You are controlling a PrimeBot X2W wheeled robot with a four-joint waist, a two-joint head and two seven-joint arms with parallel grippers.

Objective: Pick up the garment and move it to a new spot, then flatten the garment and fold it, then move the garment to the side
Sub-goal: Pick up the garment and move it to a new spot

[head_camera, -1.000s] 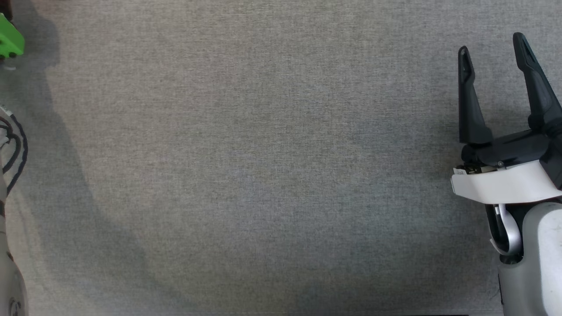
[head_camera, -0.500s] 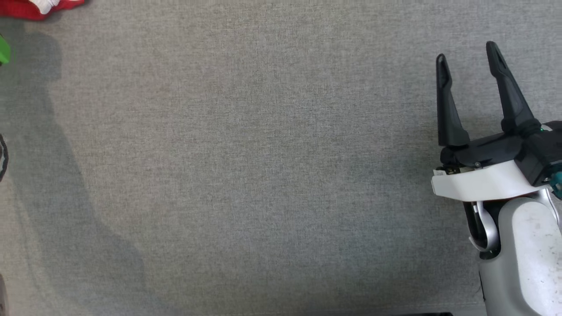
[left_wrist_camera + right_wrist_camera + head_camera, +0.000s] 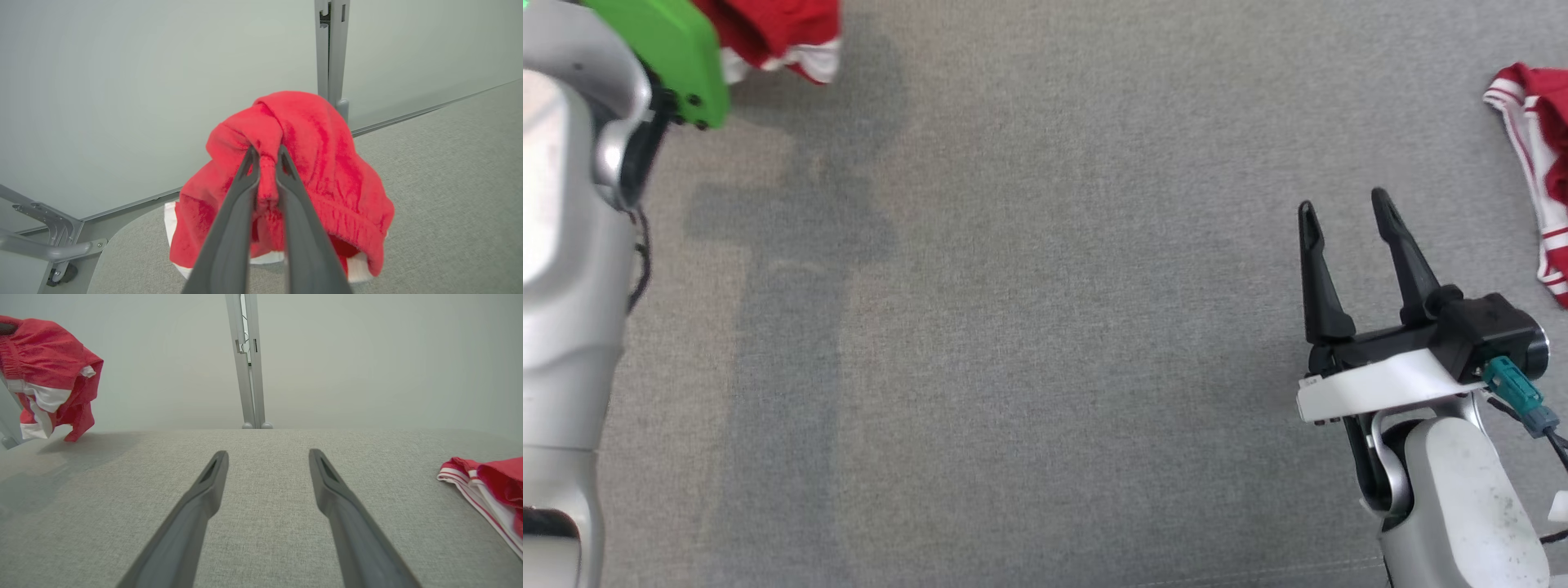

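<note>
Left hand [image 3: 267, 149] newly clenched on red garment [image 3: 327, 163], hanging over table [image 3: 449, 183], right hand [image 3: 1343, 202] spread open

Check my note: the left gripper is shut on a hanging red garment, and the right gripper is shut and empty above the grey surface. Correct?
Not quite. The right gripper is open, not shut: the right wrist view shows its two fingers spread apart with nothing between them, above the grey surface. The left gripper is indeed shut on the hanging red garment.
</note>
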